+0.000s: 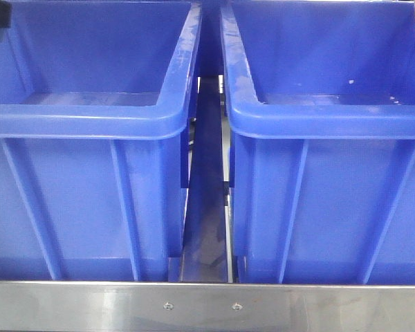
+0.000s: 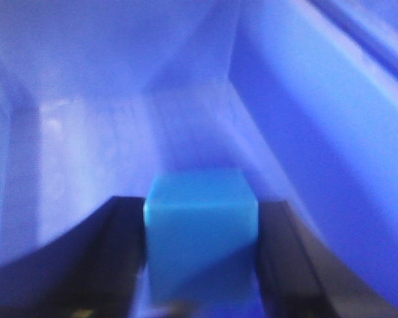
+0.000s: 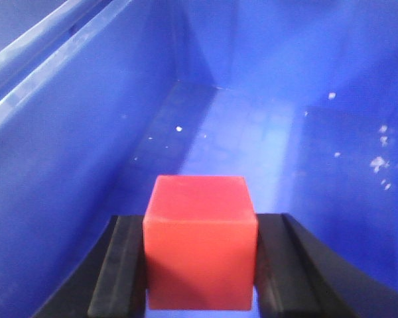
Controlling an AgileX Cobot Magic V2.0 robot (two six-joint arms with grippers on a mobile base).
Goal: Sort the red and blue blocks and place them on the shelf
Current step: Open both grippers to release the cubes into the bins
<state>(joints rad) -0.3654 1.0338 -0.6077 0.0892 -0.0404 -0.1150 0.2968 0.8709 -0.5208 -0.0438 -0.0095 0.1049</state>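
**Both cubes held inside the bins, release pending**

Front view: two large blue bins fill the frame, left bin (image 1: 90,117) and right bin (image 1: 332,117), standing side by side on the shelf, with a narrow gap between them at centre. The shelf's flat steel front bar (image 1: 207,304) runs along the bottom edge and carries two small screws (image 1: 202,306). Of the arms, only dark fragments show at the extreme upper corners; too little to read.

Left wrist view (blurred): left gripper (image 2: 200,265) is pinching the blue block (image 2: 200,245) between its two dark fingers (image 2: 119,258). The cube sits squarely at lower centre, with pale blue bin walls and floor behind it, so the camera looks down into a bin. Which bin it is cannot be confirmed from this view.

Right wrist view: right gripper (image 3: 200,265) is clamped on the red block (image 3: 200,242), fingers (image 3: 123,265) pressed flat to opposite faces. A speckled bin floor lies beyond, and a rim runs across the upper left.

Judgement: one colour per bin appears to be the sorting logic. Each cube is held high, well above the bin floor. Contact with the floor is not visible.
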